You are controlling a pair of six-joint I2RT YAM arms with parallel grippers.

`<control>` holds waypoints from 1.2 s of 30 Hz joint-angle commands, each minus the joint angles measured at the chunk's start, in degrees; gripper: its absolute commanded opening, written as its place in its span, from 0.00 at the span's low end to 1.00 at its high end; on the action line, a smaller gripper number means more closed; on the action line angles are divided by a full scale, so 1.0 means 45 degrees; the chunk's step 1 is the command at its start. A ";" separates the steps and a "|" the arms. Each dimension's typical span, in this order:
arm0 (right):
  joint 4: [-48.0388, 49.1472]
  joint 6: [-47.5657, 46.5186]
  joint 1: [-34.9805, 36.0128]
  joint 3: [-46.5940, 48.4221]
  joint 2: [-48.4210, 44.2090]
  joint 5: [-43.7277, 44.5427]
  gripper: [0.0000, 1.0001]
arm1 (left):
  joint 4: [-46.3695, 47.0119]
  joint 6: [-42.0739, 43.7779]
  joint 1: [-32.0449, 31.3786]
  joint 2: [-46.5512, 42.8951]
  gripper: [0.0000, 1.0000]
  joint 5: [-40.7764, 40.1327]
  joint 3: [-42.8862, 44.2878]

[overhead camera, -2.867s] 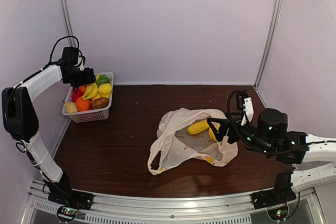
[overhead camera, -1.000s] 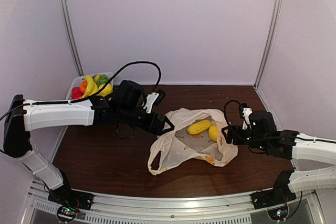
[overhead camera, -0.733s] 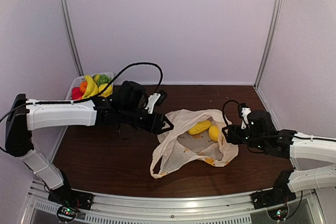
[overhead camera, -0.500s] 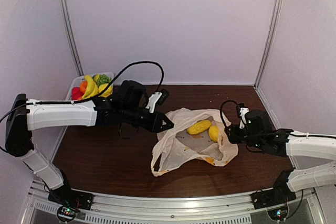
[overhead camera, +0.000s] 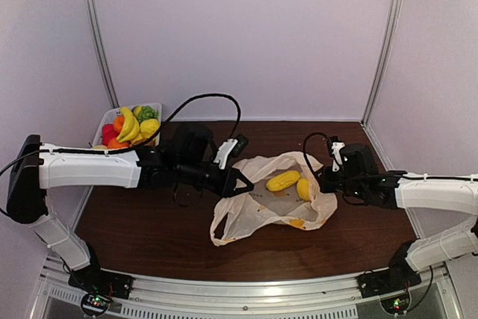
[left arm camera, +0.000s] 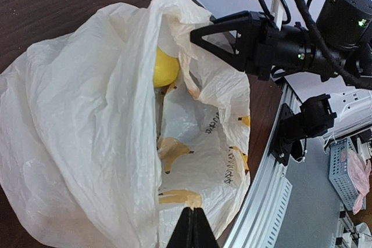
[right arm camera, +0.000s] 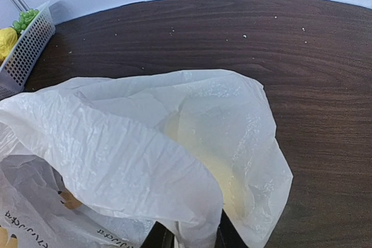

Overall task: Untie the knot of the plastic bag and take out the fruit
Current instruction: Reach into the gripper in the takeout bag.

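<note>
Thin, crinkly cream plastic with orange-yellow prints: one plastic bag (overhead camera: 261, 214) lies middle-right on the dark wooden table (overhead camera: 149, 222). Its long axis goes from near-left to far-right and its mouth is held open upward. Inside lie two pieces of yellow oval fruit (overhead camera: 284, 181), the longer one ribbed, pointing left-right. The left gripper (overhead camera: 243, 183) is closed above the bag's left side and the right gripper (overhead camera: 321, 178) pinches the right rim. One white slotted basket (right arm camera: 26, 50) stands far left

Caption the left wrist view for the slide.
Left gripper shut above the plastic bag, yellow fruit visible inside, right gripper opposite.
</note>
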 commanded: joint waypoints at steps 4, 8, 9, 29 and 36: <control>0.0054 -0.0390 -0.0146 0.0349 0.0035 -0.0142 0.22 | 0.0156 0.0034 -0.0107 -0.0436 0.27 -0.1342 -0.0059; 0.0025 -0.0378 -0.0165 0.0221 -0.0061 -0.0176 0.22 | -0.0538 0.0259 -0.0103 -0.0908 0.56 -0.2787 0.0138; 0.0028 -0.0374 -0.0152 0.0188 -0.0084 -0.0198 0.22 | -0.0621 0.0260 -0.0088 -0.0956 0.61 -0.2956 0.0179; 0.0016 -0.0227 -0.0189 0.0105 -0.0457 -0.0615 0.25 | -0.1464 0.0227 -0.0085 0.0419 0.31 -0.2799 0.0993; -0.0430 -0.0106 -0.0157 -0.0179 -0.2311 -0.1844 0.54 | -0.0827 0.0389 -0.0093 0.0226 0.00 -0.2111 0.0799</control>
